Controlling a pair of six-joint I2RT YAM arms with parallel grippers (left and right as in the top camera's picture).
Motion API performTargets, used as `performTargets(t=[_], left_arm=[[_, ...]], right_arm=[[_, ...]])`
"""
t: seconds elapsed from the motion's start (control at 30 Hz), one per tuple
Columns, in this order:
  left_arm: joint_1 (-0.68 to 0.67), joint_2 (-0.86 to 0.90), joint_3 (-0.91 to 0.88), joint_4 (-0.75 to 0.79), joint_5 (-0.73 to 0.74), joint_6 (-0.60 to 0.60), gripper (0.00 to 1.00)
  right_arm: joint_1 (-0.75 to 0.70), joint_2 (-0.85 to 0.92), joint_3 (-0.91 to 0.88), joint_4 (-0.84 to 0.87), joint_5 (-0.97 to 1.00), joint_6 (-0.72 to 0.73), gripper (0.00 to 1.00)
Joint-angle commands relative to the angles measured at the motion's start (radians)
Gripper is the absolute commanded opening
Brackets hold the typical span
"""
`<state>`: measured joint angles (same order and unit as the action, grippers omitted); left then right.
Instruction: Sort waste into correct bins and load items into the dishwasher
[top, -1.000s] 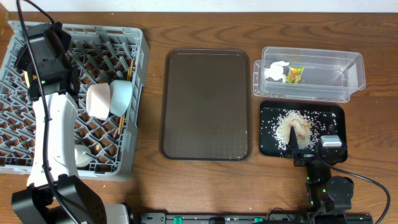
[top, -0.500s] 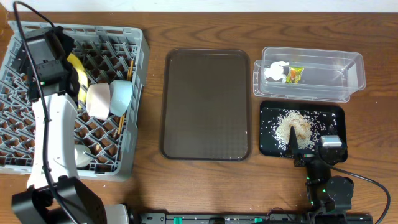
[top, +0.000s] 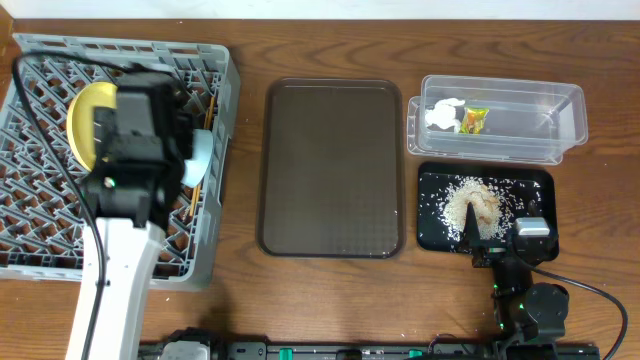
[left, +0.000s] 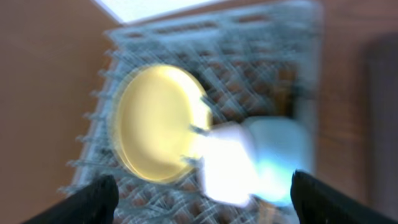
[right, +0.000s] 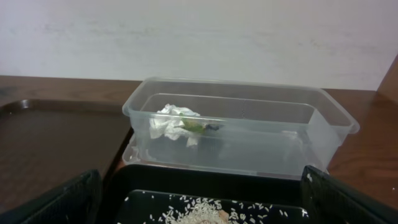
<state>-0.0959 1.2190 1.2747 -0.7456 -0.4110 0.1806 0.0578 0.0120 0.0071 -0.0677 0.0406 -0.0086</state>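
W/ both prs of jaws open & empty, the yellow plate (top: 83, 125) is seen in the rack (top: 30, 232), apparently tilted next to the white bowl (left: 227, 165), so it could be toppled if clipped by the L arm (top: 122, 240).

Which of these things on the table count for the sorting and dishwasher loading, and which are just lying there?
Part of the job: yellow plate, white bowl, light blue bowl, chopsticks, dish rack, tissue, wrapper, rice scraps, clear tub, black tray.

Just lying about: brown serving tray, between the rack and the bins.
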Motion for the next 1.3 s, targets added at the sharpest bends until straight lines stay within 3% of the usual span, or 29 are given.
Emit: performTargets(t=[0.0,0.23,0.4,0.5,0.87,1.07,1.27], left_arm=[[-0.132,-0.070,-0.005,-0.094,0.139,-0.168,0.89],[-0.353,-0.116,-0.005,-0.117,0.139,-0.167,0.89],[-0.364,-0.119,-0.005,-0.189,0.130,-0.196,0.90],[-0.336,-0.152,-0.005,-0.167,0.137,-0.247,0.90],[-0.187,-0.383,-0.070,0.117,0.224,-0.234,0.90],[-0.005,-0.558,-0.286,0.216,0.457,-0.219,0.90],[0.057,-0.772,-0.581,0.379,0.482,-0.219,0.90]], right_arm=[[-0.006,-0.005,-0.002,-0.003,-0.001,-0.007,0.99],[-0.006,-0.005,-0.002,-0.003,-0.001,-0.007,0.99],[-0.006,-0.005,-0.002,-0.003,-0.001,-0.007,0.99],[-0.006,-0.005,-0.002,-0.003,-0.001,-0.007,0.99],[-0.006,-0.005,-0.002,-0.003,-0.001,-0.007,0.99],[-0.006,-0.005,-0.002,-0.003,-0.001,-0.007,0.99],[-0.006,-0.005,-0.002,-0.003,-0.001,-0.007,0.99]])
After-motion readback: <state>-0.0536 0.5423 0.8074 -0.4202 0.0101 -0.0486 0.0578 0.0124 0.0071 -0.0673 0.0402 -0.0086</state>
